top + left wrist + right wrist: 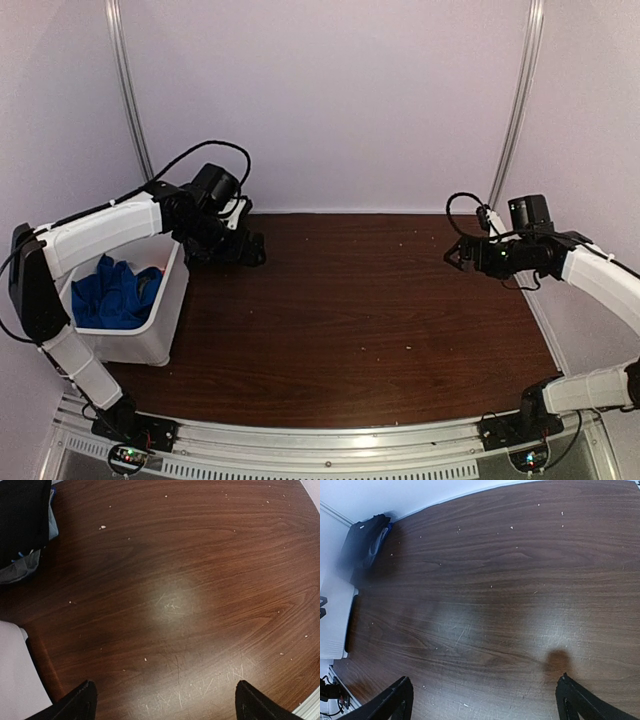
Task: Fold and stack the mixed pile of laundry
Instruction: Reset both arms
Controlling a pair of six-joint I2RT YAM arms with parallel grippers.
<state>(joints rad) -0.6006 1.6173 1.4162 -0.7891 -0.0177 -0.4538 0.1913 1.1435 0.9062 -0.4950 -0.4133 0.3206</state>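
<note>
Laundry sits at the far left. Royal-blue fabric (115, 295), soft and crumpled, heaps inside the white plastic bin (165, 325), a boxy tub at the left edge of the surface (350, 320).

Now the wrist views: a black cloth (365, 542) bunches in the back-left corner, just beyond the bin. A pale-blue edge (53, 525) and a grey fold (17, 570) peek out beside it. From overhead, that bundle cannot be told apart from the left arm's dark parts. The wrist views, in turn, show nothing of the blue in the bin.

Left tool (165, 707) hangs over the back-left of the surface, jaws spread wide with nothing between them. The black cloth lies to its upper left in its own view, near but apart.

Right tool (485, 702) hovers at the right side, jaws just as wide and empty, well apart from the laundry.

Dark wood grain, glossy, scratched and speckled with pale crumbs, fills both wrist views.
</note>
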